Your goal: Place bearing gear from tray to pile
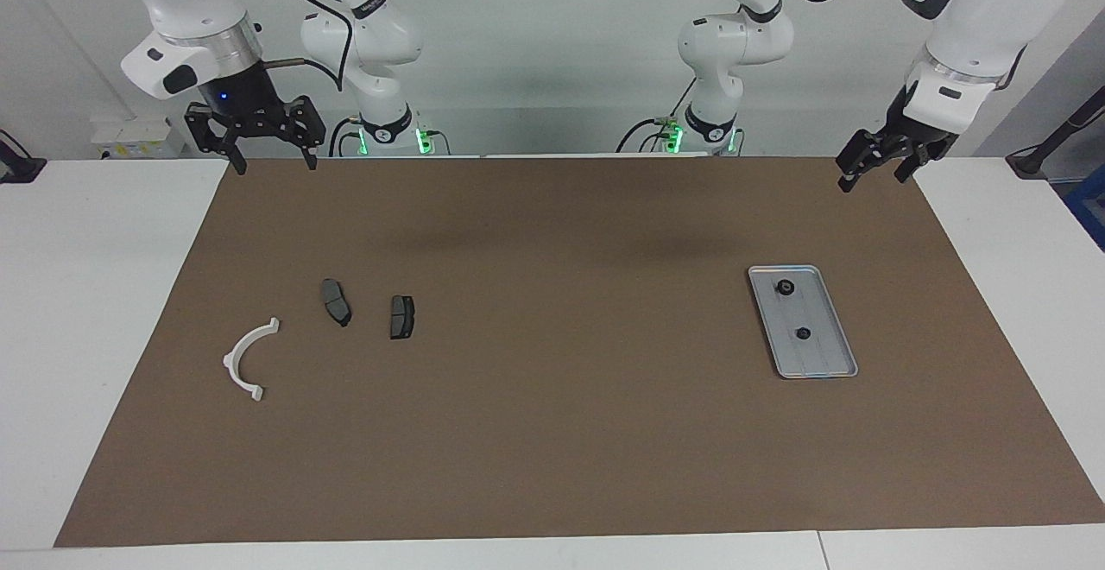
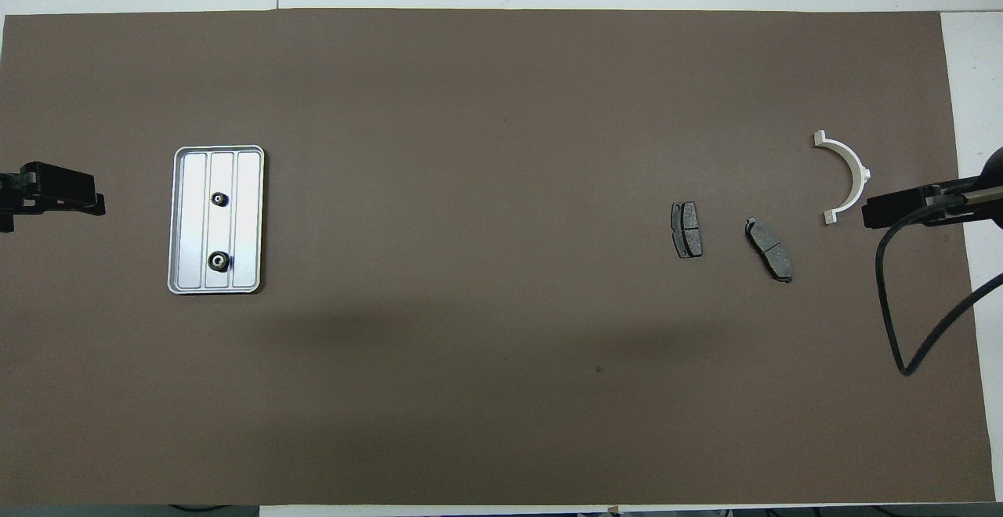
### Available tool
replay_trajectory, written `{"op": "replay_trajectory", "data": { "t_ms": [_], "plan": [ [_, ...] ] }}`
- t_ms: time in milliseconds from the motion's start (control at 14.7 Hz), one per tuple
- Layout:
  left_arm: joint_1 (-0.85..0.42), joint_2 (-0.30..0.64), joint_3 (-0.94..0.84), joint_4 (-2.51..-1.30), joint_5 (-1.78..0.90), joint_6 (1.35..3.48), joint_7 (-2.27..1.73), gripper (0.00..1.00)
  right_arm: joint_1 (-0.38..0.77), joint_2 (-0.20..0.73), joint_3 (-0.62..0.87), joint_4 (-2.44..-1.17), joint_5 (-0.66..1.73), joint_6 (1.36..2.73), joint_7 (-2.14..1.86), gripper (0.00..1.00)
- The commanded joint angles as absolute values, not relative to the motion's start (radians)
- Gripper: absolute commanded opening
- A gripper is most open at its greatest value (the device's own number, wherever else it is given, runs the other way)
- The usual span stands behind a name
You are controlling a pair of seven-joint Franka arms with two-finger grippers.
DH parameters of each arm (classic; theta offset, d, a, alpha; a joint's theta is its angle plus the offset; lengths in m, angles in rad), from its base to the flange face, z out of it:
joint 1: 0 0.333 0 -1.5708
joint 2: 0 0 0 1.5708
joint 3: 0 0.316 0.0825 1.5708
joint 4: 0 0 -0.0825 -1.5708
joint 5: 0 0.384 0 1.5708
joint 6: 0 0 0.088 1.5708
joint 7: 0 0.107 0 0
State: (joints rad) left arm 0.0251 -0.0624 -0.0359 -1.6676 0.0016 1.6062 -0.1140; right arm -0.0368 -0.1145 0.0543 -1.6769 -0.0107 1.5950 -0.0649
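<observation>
The silver tray [image 1: 824, 354] [image 2: 249, 219] lies on the brown mat toward the left arm's end of the table. Two small black bearing gears rest in it, one [image 1: 785, 287] [image 2: 219, 261] nearer to the robots than the other [image 1: 803, 333] [image 2: 220, 199]. The pile lies toward the right arm's end: a white half-ring bracket [image 1: 249, 357] [image 2: 846, 176] and two dark pads [image 1: 336, 301] [image 2: 769, 249], [image 1: 401, 317] [image 2: 687, 229]. My left gripper [image 1: 872, 177] hangs open and empty, high over the middle of the mat's left-arm end. My right gripper [image 1: 274, 164] hangs open and empty over the middle of the mat's other end.
The brown mat [image 1: 552, 432] covers most of the white table [image 1: 86, 294]. A black cable [image 2: 901, 305] loops down from the right arm over the mat's edge. Between the tray and the pile lies bare mat.
</observation>
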Motion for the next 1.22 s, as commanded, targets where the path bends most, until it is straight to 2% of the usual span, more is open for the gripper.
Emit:
{"op": "replay_trajectory", "data": {
  "t_ms": [0,611,882,1153],
  "plan": [
    [0.011,-0.067,-0.038,-1.660,-0.003,1.581,-0.101,1.00,-0.051,-0.133,0.064,-1.694,0.014,1.585,-0.081,1.00],
    [0.026,-0.080,-0.035,-1.695,-0.006,1.645,-0.115,1.00,-0.052,-0.133,0.063,-1.692,0.014,1.586,-0.084,1.00],
    [0.023,-0.109,-0.035,-1.797,-0.005,1.758,-0.104,1.00,-0.041,-0.137,0.064,-1.697,0.014,1.580,-0.081,1.00],
    [-0.011,-0.088,-0.035,-1.914,-0.005,1.883,-0.110,0.98,-0.029,-0.135,0.063,-1.697,0.014,1.574,-0.083,1.00]
  ]
}}
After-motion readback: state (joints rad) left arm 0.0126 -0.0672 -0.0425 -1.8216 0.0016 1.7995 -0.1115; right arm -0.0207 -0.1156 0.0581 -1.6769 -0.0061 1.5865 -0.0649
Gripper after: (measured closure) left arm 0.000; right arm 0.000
